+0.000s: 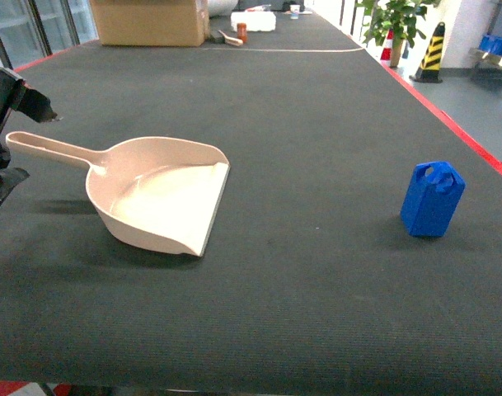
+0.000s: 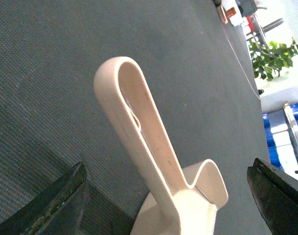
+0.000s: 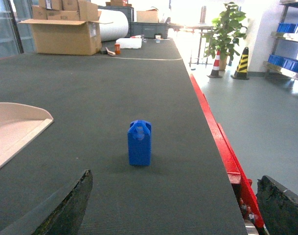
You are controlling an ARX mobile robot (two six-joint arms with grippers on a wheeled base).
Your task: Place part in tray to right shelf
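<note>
A: We see the small bright blue plastic block with the peaked top [image 1: 432, 200] standing upright on the dark ribbed worktop [image 1: 316, 124] at the right of the head frame, well apart from the pale beige-pink dustpan-shaped tray [image 1: 164, 198] at centre left.

B: Our left claw [image 2: 171, 196] gapes wide near the tray's long handle [image 2: 139, 132], gripping nothing. Our right claw [image 3: 173, 205] is spread wide too, empty, the block ahead of it.

We see a cardboard box [image 1: 149, 21] at the table's [image 1: 316, 124] eleven o'clock, and a potted plant [image 1: 392, 23] and striped cone [image 1: 433, 51] at one o'clock.
</note>
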